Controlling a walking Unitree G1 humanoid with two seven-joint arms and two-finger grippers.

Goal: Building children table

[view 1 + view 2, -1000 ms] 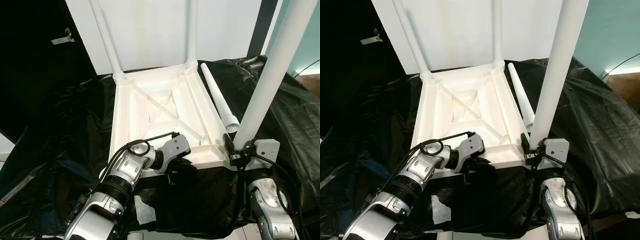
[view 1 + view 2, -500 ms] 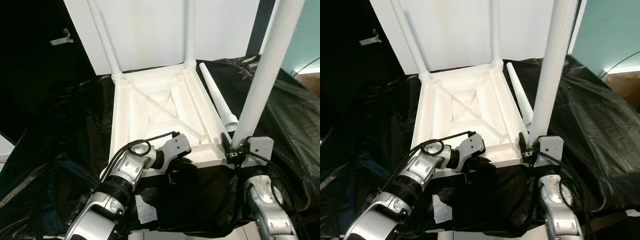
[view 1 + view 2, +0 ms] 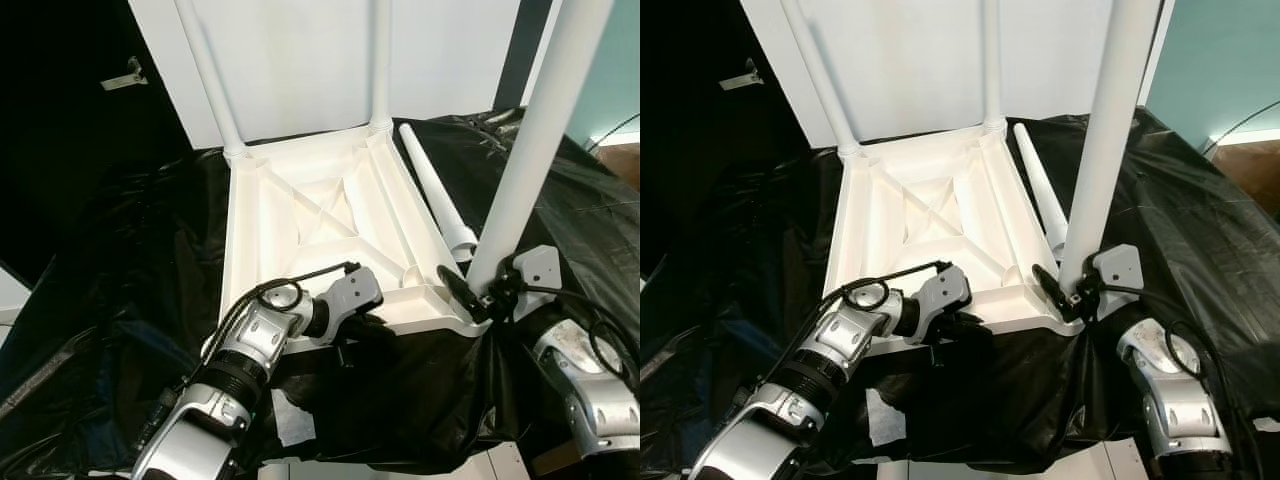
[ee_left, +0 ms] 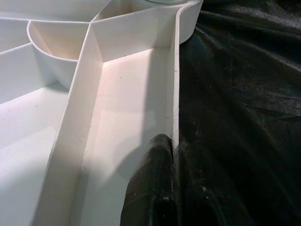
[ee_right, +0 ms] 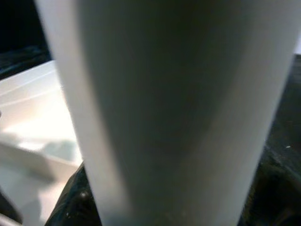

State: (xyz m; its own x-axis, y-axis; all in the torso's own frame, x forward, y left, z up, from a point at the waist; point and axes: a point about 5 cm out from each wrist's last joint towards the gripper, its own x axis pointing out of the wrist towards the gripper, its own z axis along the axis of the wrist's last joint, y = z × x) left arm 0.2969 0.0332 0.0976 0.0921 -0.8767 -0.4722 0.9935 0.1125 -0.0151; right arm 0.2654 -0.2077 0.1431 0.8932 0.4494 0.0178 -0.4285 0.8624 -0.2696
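A white plastic table top lies upside down on a black sheet. Two white legs stand in its far corners. A third leg stands upright at the near right corner, and my right gripper is shut on its lower end; in the right wrist view this leg is very close. A loose leg lies along the top's right side. My left gripper is shut on the top's near rim, one finger inside and the other outside.
The black sheet covers the whole work surface in wrinkles. A white wall panel stands behind the table top. A white scrap lies on the sheet near the front edge. A teal wall is at the far right.
My right arm has swung outward to the right and its wrist has turned, still holding the upright leg at the near right corner. The left arm has kept its place.
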